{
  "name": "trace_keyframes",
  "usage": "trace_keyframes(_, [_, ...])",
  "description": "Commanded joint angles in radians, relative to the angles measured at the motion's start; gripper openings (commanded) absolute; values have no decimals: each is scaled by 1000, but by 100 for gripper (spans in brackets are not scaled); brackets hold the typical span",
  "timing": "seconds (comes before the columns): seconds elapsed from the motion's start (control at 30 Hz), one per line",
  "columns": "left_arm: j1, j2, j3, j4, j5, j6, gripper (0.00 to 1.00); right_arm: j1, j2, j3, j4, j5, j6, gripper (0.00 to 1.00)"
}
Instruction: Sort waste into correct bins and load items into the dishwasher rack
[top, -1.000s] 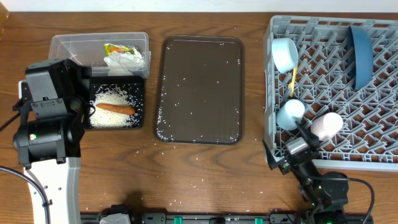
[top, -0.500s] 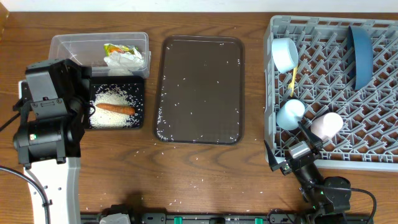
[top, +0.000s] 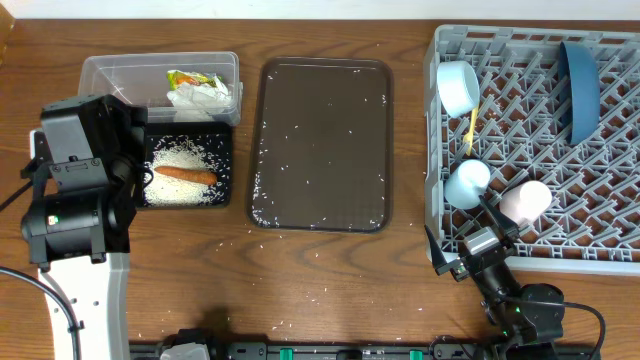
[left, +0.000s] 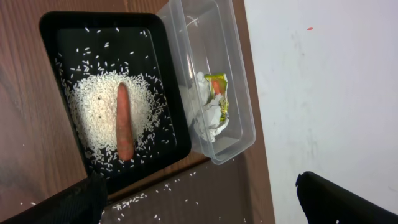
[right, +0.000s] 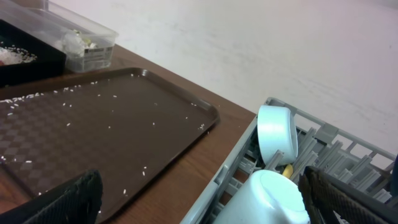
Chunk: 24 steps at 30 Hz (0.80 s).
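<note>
Left end effector (left: 199, 202) and right end effector (right: 199, 193) are hanging open, empty. At ten o'clock, wrapper (top: 188, 79) and tissue (top: 200, 96) are lying in the clear tub (top: 108, 72), rice (top: 180, 157) in the black tray (top: 226, 170), likely separating food waste. Plate (top: 580, 90) is standing in the three-o'clock rack (top: 600, 215).

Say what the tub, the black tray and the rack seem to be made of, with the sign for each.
Tub: clear, glossy plastic, probably; its walls are see-through.
Black tray: likely plastic, smooth and slightly shiny, with a moulded rim.
Rack: grey matt plastic, it seems; moulded lattice and pegs.
</note>
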Motion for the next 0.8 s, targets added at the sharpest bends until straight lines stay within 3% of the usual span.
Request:
trace_keyframes(0.0, [4,3,2,0,-9,-1,99,8,-9,-2,-5,7,-8,99])
trace_keyframes(0.43, [4,-54,-20,-156,-74,103,99,8,-9,-2,-5,7,-8,99])
trace_keyframes(0.5, [4,-108,-52,-99,-84,257,99,8,-9,-2,-5,7,-8,99])
trace_keyframes(0.63, [4,-261,-194,140,-2,729,99,8,-9,-2,-5,7,-8,99])
trace_keyframes(0.77, [-7,-449,-410,301,55,974,99,8,-9,-2,-5,7,-8,99])
